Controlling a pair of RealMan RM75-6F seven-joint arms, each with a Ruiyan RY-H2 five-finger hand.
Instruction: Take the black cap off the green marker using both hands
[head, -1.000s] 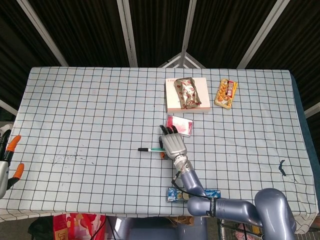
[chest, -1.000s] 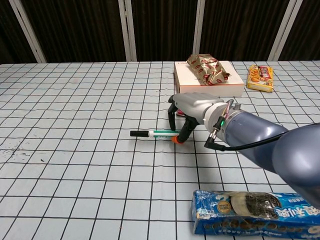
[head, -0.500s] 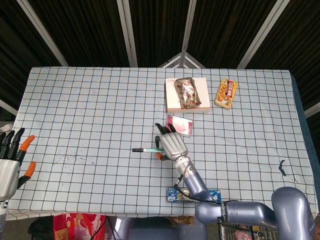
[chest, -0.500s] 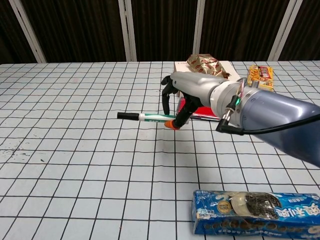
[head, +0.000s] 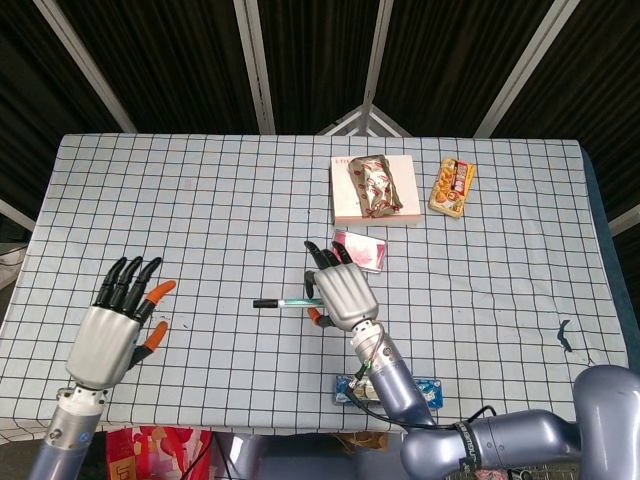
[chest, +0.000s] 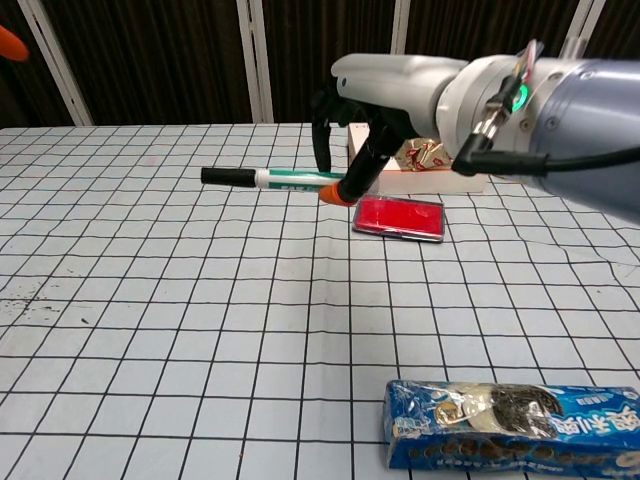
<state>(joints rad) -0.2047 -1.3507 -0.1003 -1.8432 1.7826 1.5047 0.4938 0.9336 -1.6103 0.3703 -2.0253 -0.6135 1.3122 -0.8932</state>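
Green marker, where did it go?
The green marker is up off the table, held in the right hand, with its black cap pointing toward the left hand.

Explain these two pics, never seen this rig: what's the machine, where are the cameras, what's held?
It is a two-armed robot with humanlike hands at a checked table. One picture looks down from its head, the other forward from its chest. The right hand holds a green marker above the table, black cap on, pointing toward the left hand, which is open and empty. Lying about: a red case, a blue snack pack, a box with a wrapper on it, and an orange packet.
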